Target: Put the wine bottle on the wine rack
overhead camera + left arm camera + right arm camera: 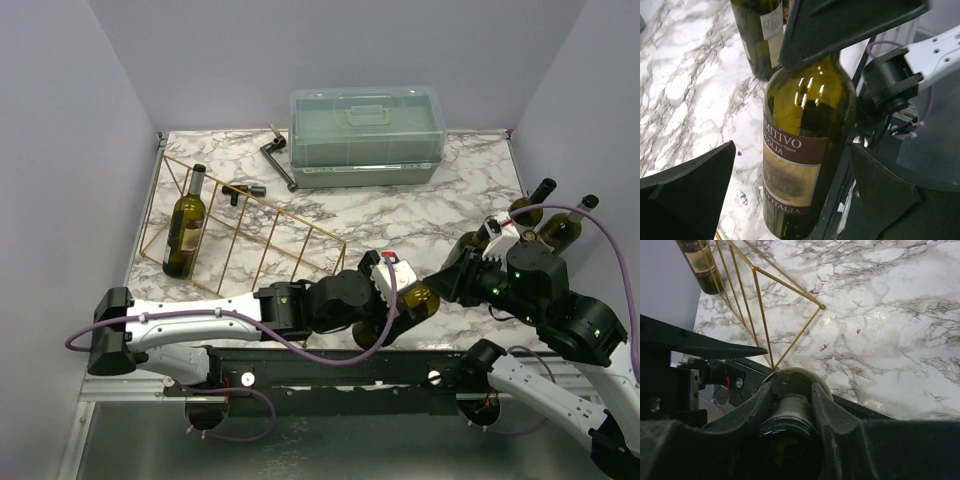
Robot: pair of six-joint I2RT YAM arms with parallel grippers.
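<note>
Pinching neck of wine bottle (805, 115) in right claw (792, 405), seemingly right at near edge of bench (420, 215), with left claw (785, 195) spread round its body; could tip it over that edge by releasing early.

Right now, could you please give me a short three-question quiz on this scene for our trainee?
1. True or false: the left gripper is clamped on the wine bottle.
2. How many bottles rest in the wine rack?
3. Where does the right gripper hold the wine bottle? A neck, B base, C label.
Key: 1 false, its jaws stand open on either side; 2 one, the racked bottle; 3 A.
</note>
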